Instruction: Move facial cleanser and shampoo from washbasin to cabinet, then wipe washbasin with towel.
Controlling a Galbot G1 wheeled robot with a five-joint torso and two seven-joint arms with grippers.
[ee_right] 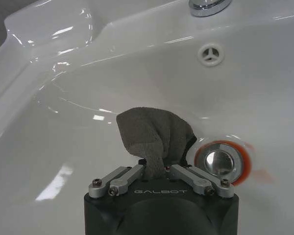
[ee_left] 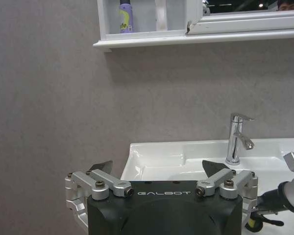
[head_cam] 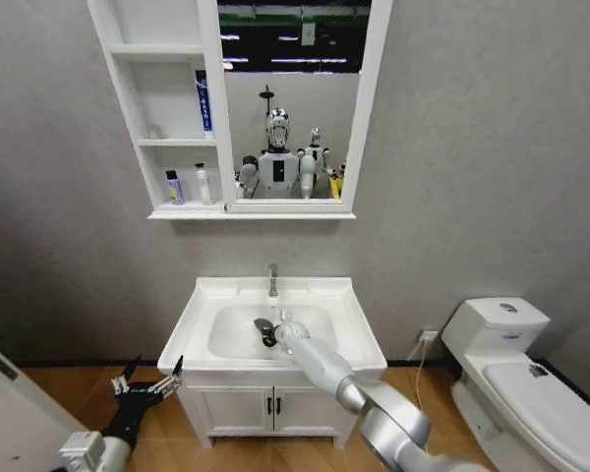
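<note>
A: Where is your right gripper at this moment?

B: Down inside the bowl of the washbasin. Your jaws are clamped on the towel, a grey cloth that bunches up out of them and lies against the white ceramic. In the head view, you see the right gripper reach in from the front, with the towel dark at its tip.

A: What is the towel close to?

B: The round chrome drain sits just beside it, and the small overflow hole is higher up the bowl wall. The chrome tap stands at the back rim, behind the bowl.

A: And your left gripper?

B: It is held out level, off the left front corner of the washbasin, out in front of the low vanity. Its jaws are spread wide with nothing between them. In the head view, you find the left gripper with the floor behind it.

A: The cabinet?

B: It is on the wall above, joined to the mirror. A purple bottle and a white bottle stand in its lowest compartment, and a blue tube stands in the middle one.
</note>
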